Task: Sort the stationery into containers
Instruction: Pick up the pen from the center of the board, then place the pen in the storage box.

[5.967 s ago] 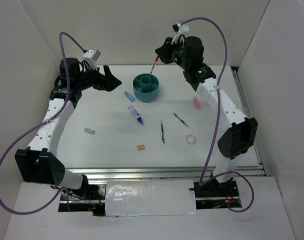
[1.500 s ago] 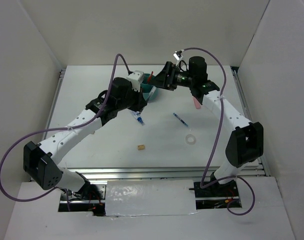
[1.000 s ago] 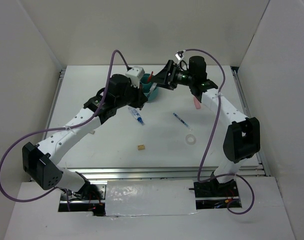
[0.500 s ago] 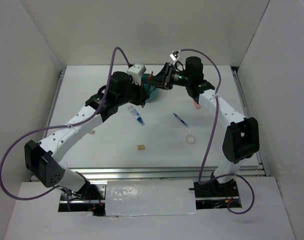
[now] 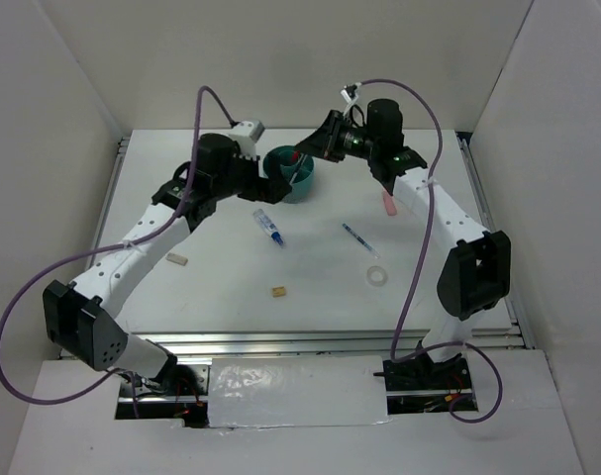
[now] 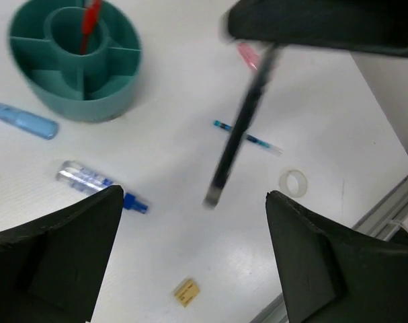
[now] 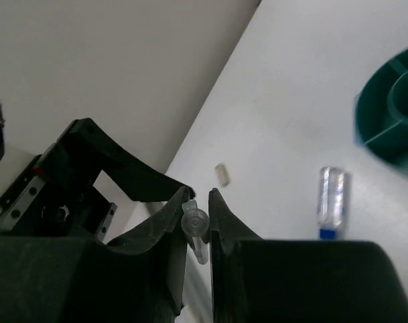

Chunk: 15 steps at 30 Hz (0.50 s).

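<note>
Nearest the arms' bases and well short of the organiser, a tan block (image 5: 278, 292) and the clear tape ring (image 5: 378, 275) lie loose on the desk (image 5: 211, 297). A second tan block (image 5: 176, 259) sits out to the organiser's near left. Six seconds ago the thin dark pen lay on the patch between block and ring; that patch is now bare.

Closer in, one blue-white pen (image 5: 270, 228) lies just on the near side of the organiser, and the other blue-white pen (image 5: 358, 237) is off to its near right. The pink eraser (image 5: 387, 205) is to its right, and the light blue eraser (image 6: 22, 121) lies close by its wall on the left.

At the teal organiser (image 5: 290, 193) a handover has just gone through. The left tool (image 6: 192, 202) has released, its fingers spread wide with nothing between them. Half a second ago it was clenched and pressed up against the right tool. The left arm has also swung back to the left, uncovering the organiser in the overhead view.

The right tool (image 7: 200, 195), above the organiser's far right rim, is pinched on the pale end cap of the thin dark pen (image 6: 237, 138). The pen hangs slanted from it, clear of the left fingers. A red pen (image 6: 89, 23) already stands in the central cup.

The drop now appears to fall to the right arm. Whether the pen's tip is yet over a compartment I cannot tell.
</note>
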Available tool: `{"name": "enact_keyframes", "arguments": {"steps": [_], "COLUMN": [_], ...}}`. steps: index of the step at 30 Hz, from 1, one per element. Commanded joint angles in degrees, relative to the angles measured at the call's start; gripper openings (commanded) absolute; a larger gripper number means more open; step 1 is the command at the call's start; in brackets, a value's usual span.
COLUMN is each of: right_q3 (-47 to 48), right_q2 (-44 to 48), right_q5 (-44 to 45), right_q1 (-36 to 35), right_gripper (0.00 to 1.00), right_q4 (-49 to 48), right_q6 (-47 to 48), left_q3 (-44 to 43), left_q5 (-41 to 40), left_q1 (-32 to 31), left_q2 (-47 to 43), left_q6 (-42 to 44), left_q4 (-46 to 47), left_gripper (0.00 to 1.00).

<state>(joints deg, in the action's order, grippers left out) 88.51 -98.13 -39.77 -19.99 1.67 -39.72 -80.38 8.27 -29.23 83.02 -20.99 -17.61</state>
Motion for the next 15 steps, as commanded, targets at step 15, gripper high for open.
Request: {"name": "enact_keyframes", "arguments": {"steps": [15], "right_q3": [23.9], "right_q2": [-21.7], "right_q5": [33.2], "right_q1": [-4.6], "right_gripper": [0.00], "right_q4": [-13.7], "right_q6": [29.1], "left_q3": [9.4], "left_q5": [4.6], "left_q1": [17.6], "left_q2": [-9.9], "left_q6": [4.8], "left_q4": [7.4], "left_gripper": [0.99]}}
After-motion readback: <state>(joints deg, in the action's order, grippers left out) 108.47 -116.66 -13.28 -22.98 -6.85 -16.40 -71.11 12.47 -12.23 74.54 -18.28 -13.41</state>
